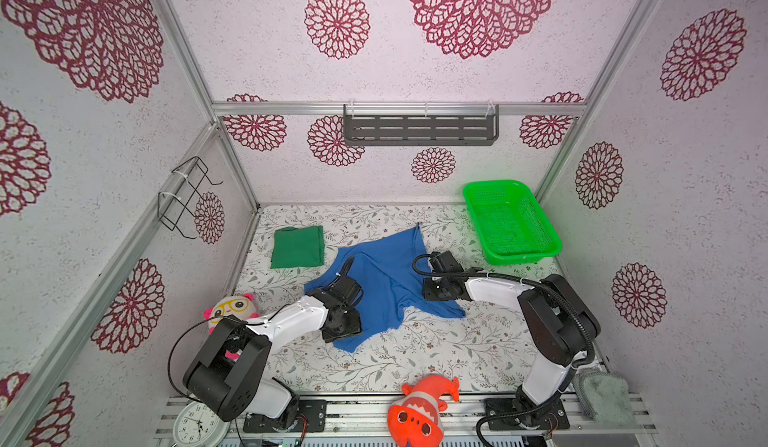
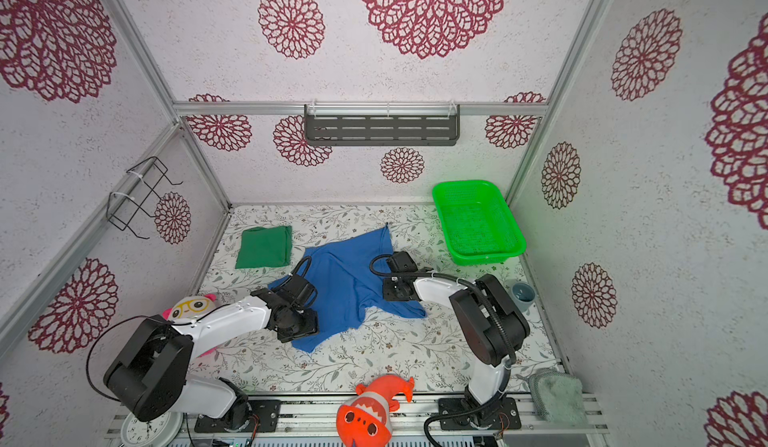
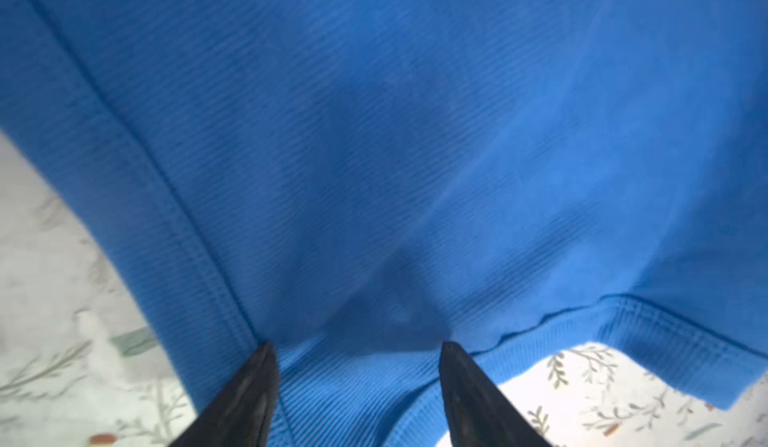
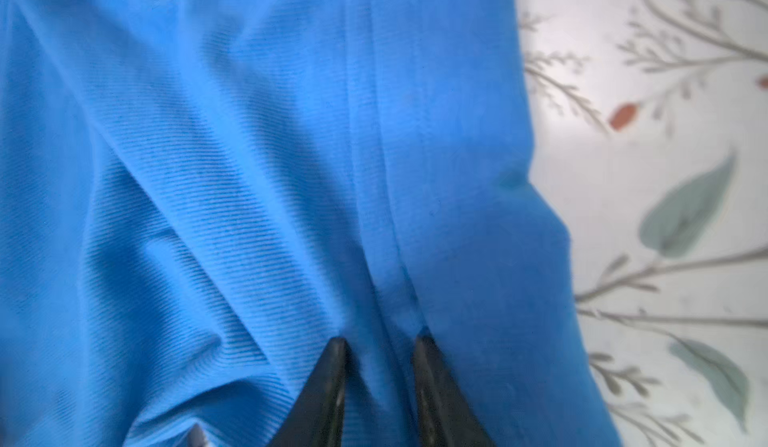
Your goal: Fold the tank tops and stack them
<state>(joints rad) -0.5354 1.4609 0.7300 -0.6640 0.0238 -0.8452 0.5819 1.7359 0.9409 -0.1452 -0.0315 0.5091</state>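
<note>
Pinching blue tank top (image 1: 386, 274): neither tool.

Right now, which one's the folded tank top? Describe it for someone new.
On the floral-print table, go to the far left corner, by the black wire rack on the wall. The green tank top lies there, a flat rectangle. It's folded, unlike the blue tank top crumpled mid-table, and darker than the bright green basket.

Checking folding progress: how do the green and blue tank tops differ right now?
The green tank top is folded into a rectangle; the blue tank top lies spread and wrinkled. Green covers a small patch, blue a larger one. Both rest on the table, apart, unstacked.
</note>
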